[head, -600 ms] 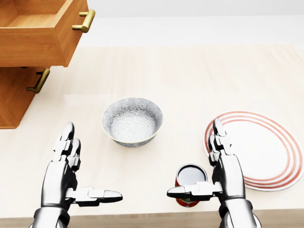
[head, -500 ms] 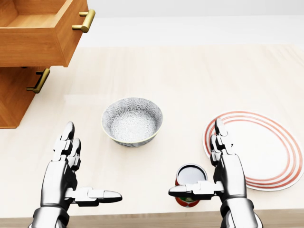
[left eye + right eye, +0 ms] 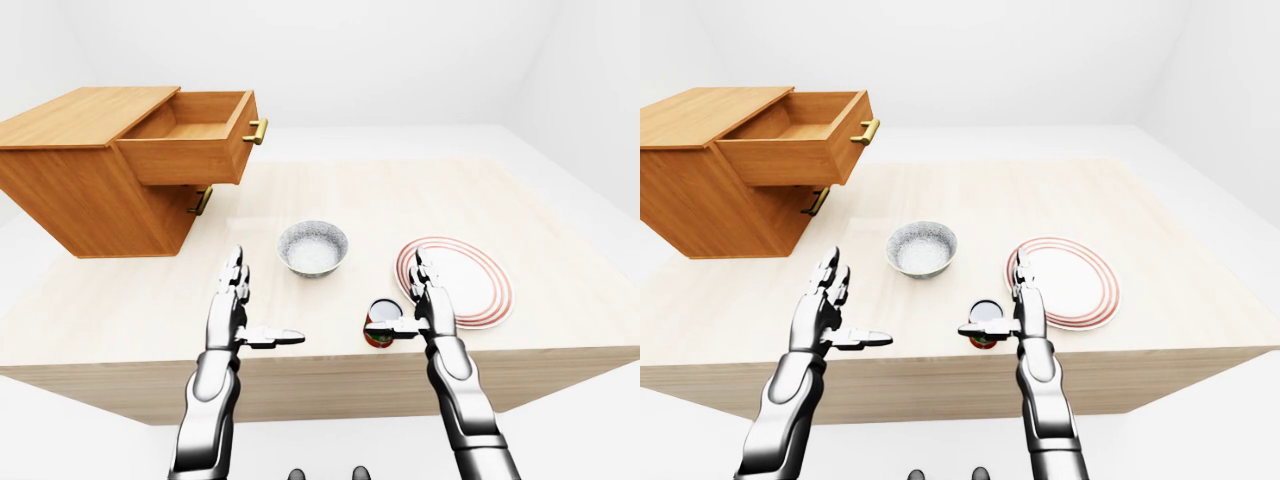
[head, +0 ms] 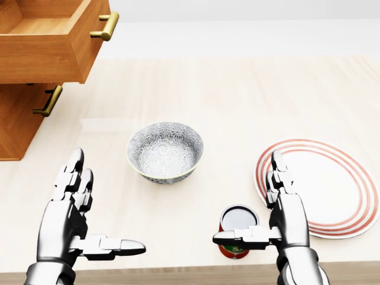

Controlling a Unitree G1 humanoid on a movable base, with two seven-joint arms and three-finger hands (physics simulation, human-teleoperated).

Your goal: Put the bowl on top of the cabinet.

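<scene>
1. The patterned bowl point(image 4: 165, 151) sat on the pale table point(image 4: 237, 95) at mid head view, untouched.
2. The left hand point(image 4: 62, 228) hovered with fingers spread, holding nothing.
3. The right hand point(image 4: 289, 222) was likewise spread and empty, its thumb crossing a red can point(image 4: 238, 217).
4. A red-ringed plate point(image 4: 356, 178) lay to the right of the bowl.
5. The wooden cabinet point(image 3: 80, 150) stood at upper left, its top drawer point(image 3: 190, 140) pulled out.

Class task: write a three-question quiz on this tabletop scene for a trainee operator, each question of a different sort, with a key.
1. True or false: the bowl rests on the table, apart from both the left hand and the right hand.
2. Fill in: the top drawer of the cabinet is ____.
3. What stands closest to the right hand? A. the bowl B. the red can C. the cabinet
Key: 1 true; 2 open; 3 B.
</scene>
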